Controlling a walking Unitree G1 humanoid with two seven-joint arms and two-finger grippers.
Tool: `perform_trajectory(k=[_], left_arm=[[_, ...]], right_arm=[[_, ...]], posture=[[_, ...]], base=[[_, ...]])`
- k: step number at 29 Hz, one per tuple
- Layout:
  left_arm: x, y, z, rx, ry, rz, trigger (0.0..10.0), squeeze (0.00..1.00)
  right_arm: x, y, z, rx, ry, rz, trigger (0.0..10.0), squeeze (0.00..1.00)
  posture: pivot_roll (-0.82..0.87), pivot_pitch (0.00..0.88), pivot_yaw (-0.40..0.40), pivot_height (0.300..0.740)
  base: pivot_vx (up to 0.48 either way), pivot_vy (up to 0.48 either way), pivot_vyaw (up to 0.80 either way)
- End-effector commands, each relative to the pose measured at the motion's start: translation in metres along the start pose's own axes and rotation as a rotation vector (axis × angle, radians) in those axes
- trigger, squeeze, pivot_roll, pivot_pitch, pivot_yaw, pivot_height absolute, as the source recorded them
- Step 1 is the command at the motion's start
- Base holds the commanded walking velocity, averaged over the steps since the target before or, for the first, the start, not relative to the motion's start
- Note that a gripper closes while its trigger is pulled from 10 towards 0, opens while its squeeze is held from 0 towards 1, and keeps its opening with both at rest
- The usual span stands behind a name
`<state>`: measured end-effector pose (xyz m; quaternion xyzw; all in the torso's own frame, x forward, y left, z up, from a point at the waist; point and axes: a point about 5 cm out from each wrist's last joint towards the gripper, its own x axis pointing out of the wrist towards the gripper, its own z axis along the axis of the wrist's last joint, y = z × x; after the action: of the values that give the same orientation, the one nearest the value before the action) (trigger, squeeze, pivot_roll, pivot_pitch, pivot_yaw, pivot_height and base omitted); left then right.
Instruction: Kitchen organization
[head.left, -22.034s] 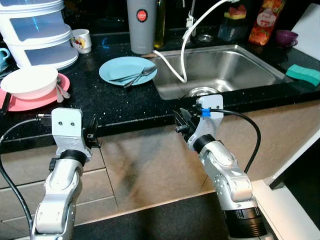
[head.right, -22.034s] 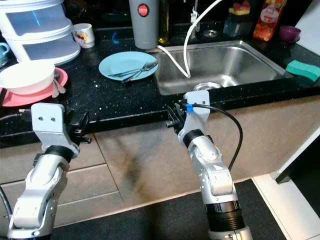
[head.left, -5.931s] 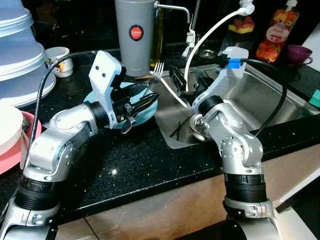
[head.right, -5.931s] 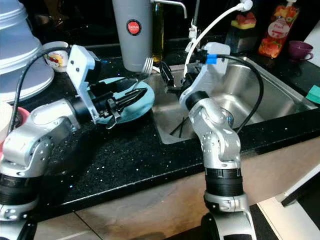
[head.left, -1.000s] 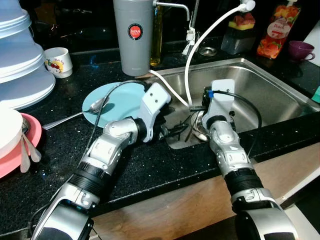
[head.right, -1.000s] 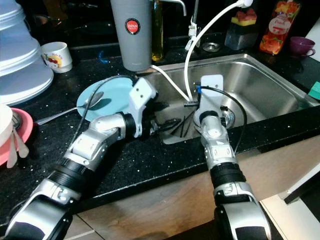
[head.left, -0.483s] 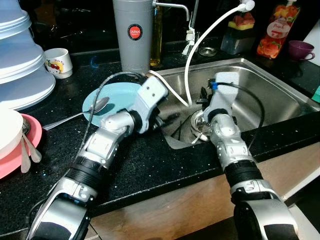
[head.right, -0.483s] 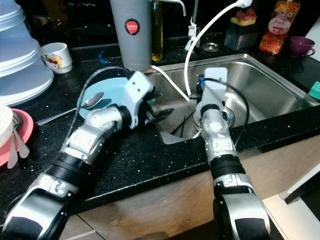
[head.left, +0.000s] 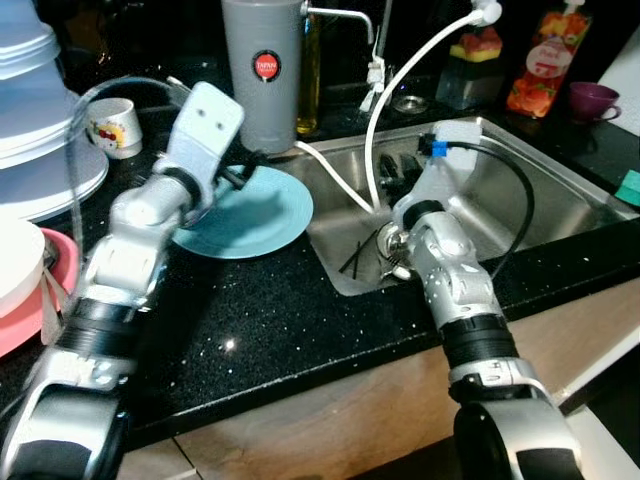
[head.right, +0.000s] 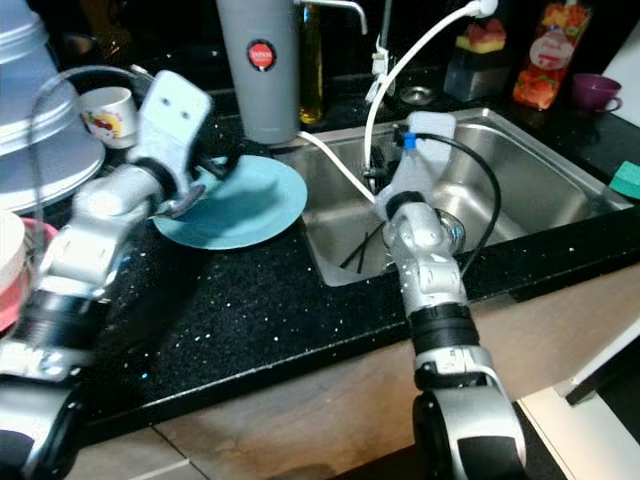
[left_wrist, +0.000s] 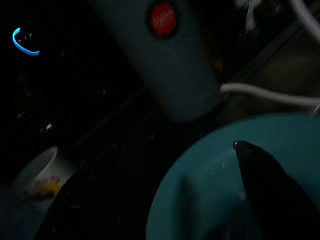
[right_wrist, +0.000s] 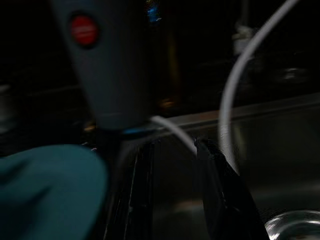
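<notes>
Left gripper (left_wrist: 165, 190) hovers open and empty over the blue plate (head.left: 250, 215); right gripper (right_wrist: 172, 165), open and empty, hangs above the sink (head.left: 540, 200).

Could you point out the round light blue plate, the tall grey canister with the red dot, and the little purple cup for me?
Round light blue plate (head.left: 262, 216), left eye view: bare flat centre.
Tall grey canister with red dot (head.left: 266, 105), left eye view: front wall below the dot.
Small purple cup (head.left: 592, 99), left eye view: its side.
</notes>
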<state>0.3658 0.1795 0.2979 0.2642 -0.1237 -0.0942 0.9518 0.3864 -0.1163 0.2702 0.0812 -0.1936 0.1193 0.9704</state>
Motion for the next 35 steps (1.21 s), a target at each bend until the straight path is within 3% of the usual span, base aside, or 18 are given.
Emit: perform_trajectory(k=[1,3,9,19,23,31,35], left_arm=[[-0.007,0.011,-0.01,0.026,0.068,0.033,10.0,0.0],[-0.011,0.016,-0.019,0.026,0.113,0.032,10.0,0.0],[-0.011,0.011,-0.026,-0.007,0.118,-0.014,10.0,0.0],[-0.014,0.005,-0.044,-0.185,0.19,-0.077,10.0,0.0],[-0.017,0.005,-0.052,-0.207,0.238,-0.117,10.0,0.0],[-0.022,0.006,-0.064,-0.193,0.329,-0.15,10.0,0.0],[-0.024,0.012,-0.061,-0.114,0.326,-0.168,10.0,0.0]], right_arm=[[-0.003,0.009,-0.001,0.019,0.025,0.063,10.0,0.0],[-0.005,0.016,-0.002,0.022,0.038,0.101,10.0,0.0],[-0.007,0.02,-0.001,0.027,0.041,0.105,10.0,0.0],[-0.012,0.028,0.004,0.038,0.048,0.14,10.0,0.0],[-0.012,0.031,0.005,0.04,0.053,0.166,10.0,0.0],[-0.013,0.036,0.008,0.054,0.063,0.201,10.0,0.0],[-0.016,0.045,0.011,0.074,0.094,0.303,10.0,0.0]], posture=[[0.0,0.102,0.02,0.74],[0.0,0.103,0.02,0.74],[-0.01,0.101,0.028,0.74],[-0.01,0.101,0.032,0.74],[-0.01,0.101,0.032,0.74],[-0.01,0.102,0.034,0.74],[-0.01,0.102,0.034,0.74]], base=[[0.0,0.0,0.0],[0.0,0.0,0.0],[0.0,0.0,0.0],[0.0,0.0,0.0],[0.0,0.0,0.0],[0.0,0.0,0.0],[0.0,0.0,0.0]])
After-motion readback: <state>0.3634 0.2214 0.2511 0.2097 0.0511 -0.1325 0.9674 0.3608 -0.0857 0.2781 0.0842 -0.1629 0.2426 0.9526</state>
